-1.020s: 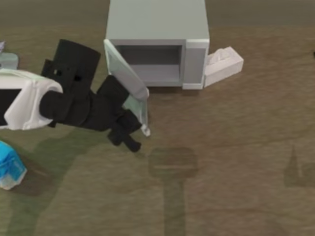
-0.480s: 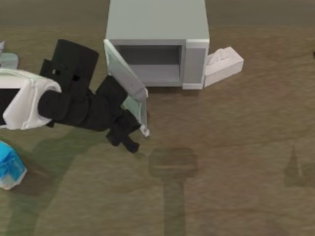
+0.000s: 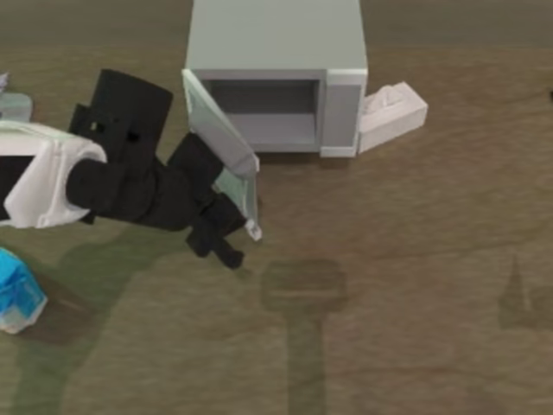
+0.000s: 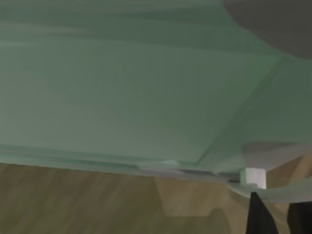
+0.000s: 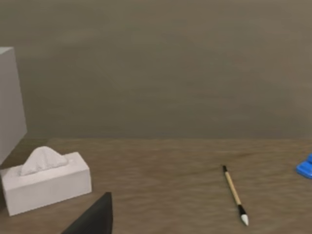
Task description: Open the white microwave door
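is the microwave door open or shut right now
Open. The microwave door swings out from the microwave, baring its empty inside, with the left gripper at its free edge.

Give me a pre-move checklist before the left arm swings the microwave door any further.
1. Door partly open: ok. The microwave door stands angled out from the white microwave, cavity showing.
2. Left tool at the door's free edge: ok.
3. Grip on the handle: cannot tell; the left wrist view shows mostly door glass.
4. Swing path toward the table's left: not ok; the left arm's own body sits there.
5. Tissue box clear of the door: ok, at the microwave's other side.
6. Right arm out of the way: ok; absent from the top view.
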